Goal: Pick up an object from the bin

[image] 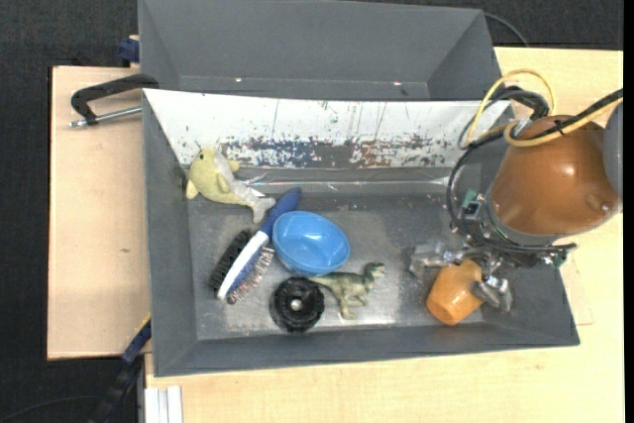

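Gripper (462, 277) is low in the bin (396, 213), close to its near wall, with its two fingers (492, 291) closed on a thing. Directly under it and a touch nearer the wall is a small orange cup (450, 298), held between the fingers. One finger stands to each side of the cup's upper end, and they press on it, so I take the gripper as closed on the cup, holding it.

Everything else lies well away from the gripper, toward the view's left. Nearest is a green dinosaur (354, 286), then a blue bowl (311, 243) and a black disc (297, 303). Beyond those are a brush (241, 264) and, farthest and toward the back wall, a yellow toy (214, 178). None of them touches the cup, so nothing crowds the grasp.

As to progress, I judge the approach done: the gripper is down at a thing and lined up over it. What is left is the last part of the pick: lifting the cup clear of the floor and the walls. The cup is in the gripper's grasp, but not out of the bin yet.
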Robot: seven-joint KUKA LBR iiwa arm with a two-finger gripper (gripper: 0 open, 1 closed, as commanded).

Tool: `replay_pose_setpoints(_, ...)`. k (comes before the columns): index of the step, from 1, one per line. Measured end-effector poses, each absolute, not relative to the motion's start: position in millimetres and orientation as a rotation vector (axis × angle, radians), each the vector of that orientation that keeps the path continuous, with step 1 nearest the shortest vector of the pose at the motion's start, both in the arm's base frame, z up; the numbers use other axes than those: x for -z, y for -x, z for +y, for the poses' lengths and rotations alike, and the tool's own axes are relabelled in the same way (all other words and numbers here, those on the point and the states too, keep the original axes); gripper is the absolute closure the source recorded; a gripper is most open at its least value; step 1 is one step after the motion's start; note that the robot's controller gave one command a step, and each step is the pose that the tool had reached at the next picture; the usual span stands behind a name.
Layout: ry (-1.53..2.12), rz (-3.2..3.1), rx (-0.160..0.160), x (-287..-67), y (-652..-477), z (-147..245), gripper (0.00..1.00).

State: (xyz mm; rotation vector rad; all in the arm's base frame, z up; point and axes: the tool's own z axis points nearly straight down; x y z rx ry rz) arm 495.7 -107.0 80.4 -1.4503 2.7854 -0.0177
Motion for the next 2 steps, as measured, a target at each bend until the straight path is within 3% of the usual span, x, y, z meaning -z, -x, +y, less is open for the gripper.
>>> replay_pose_setpoints(1, 1.449, 2.788, 0.016, -80.5, -494.6, -107.4, 1.0)
replay_pose_setpoints(2, 1.64, 2.665, 0.013, -237.4, -503.8, -101.7, 1.0)
